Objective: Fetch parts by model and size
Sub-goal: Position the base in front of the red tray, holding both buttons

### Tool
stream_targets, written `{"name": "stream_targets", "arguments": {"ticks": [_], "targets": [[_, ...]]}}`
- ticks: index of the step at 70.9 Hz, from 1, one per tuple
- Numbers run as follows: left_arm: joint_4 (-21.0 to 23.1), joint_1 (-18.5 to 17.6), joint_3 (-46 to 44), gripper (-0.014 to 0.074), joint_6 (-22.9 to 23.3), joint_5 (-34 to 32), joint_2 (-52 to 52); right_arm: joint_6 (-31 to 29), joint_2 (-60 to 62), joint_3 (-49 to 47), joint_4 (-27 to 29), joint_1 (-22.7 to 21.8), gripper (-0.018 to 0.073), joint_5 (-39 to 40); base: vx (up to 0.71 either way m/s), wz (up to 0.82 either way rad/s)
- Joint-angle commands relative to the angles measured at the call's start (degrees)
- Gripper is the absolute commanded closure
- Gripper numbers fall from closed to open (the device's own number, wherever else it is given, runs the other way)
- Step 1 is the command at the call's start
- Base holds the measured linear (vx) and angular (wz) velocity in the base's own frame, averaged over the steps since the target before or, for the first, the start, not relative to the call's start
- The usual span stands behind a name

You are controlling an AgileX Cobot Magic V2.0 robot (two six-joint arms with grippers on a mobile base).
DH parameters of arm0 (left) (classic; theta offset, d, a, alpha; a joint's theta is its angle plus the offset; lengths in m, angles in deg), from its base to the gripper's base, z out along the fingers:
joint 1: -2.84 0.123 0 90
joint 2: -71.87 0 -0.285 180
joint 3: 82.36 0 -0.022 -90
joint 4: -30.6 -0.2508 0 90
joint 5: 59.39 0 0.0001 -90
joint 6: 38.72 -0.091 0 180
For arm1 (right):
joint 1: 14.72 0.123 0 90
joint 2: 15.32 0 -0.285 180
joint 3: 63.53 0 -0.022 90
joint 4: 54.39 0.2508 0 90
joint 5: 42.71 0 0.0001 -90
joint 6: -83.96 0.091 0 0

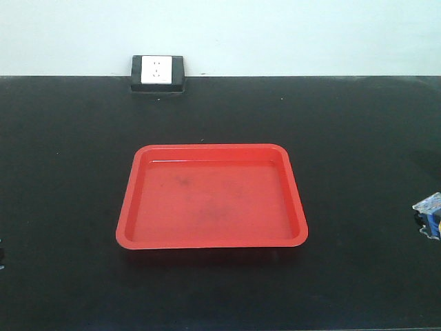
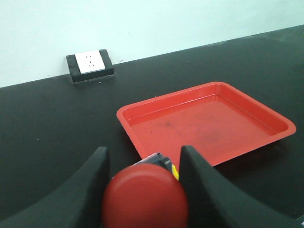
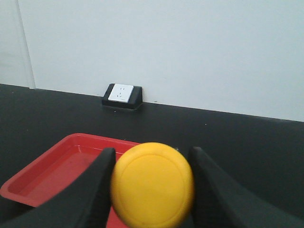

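The left gripper (image 2: 144,164) holds the red-capped switch (image 2: 145,197) between its two black fingers (image 2: 88,192), and the right gripper (image 3: 152,159) (likewise closed) holds the yellow-capped switch (image 3: 152,187).

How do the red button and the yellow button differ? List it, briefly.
Colour: the red button has a red cap, the yellow button a yellow one.
Holder: the red button is gripped by the left tool, the yellow button by the right tool.
Base: part of the red button's base shows behind its cap; the yellow button's is hidden.
Shared: round domed caps; neither lies in the tray.
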Motion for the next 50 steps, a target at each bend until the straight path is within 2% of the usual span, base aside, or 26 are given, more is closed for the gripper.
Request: {"name": "stream_targets", "arguments": {"ticks": [1, 50], "targets": [[-0.05, -0.42, -1.51, 0.0603, 0.14, -4.63, -1.02, -0.57, -0.55, -1.62, 0.16, -0.25, 0.0565, 4.95, 0.02, -0.01], [-0.05, -0.42, -1.51, 0.0603, 0.14, -4.63, -1.02, -0.57, -0.55, -1.62, 0.16, -0.25, 0.0565, 4.95, 0.01, 0.00]]}}
